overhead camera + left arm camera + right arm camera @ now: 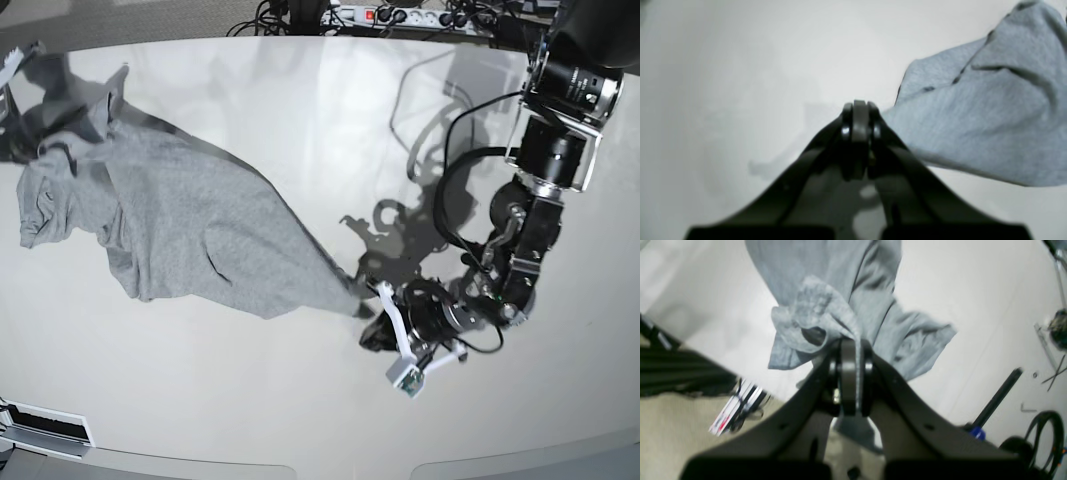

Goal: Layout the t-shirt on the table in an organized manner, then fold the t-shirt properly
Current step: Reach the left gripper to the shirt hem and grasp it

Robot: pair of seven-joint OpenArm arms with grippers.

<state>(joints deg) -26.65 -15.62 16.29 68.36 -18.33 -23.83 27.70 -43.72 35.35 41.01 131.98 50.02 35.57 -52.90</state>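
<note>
Grey heathered cotton, the t-shirt, is spread in a crumpled, stretched shape across the left half of the table, bunched toward the far left corner and tapering to a point near the middle of the surface. That point ends just beside the left gripper, whose jaws are seen pressed together in the left wrist view; no cloth is seen between them, and the shirt's edge lies just to one side. Whether a thread of fabric is caught cannot be told. The right gripper is closed on a fold of the shirt, with fabric gathered above the jaws and a strip hanging below them.

The layout step is judged to be in hand: the garment is not yet flat, and neither the sleeves nor the collar can be made out. The next move is judged to call for a sure pinch on the near corner by the left gripper, followed by tension applied between both arms so that the body is drawn flat.

A power strip and cables are noted beyond the far edge. A black rod, a hex key and loose wires are noted in the right wrist view. None lies against the shirt. Bunching at the far left corner is the main obstacle.
</note>
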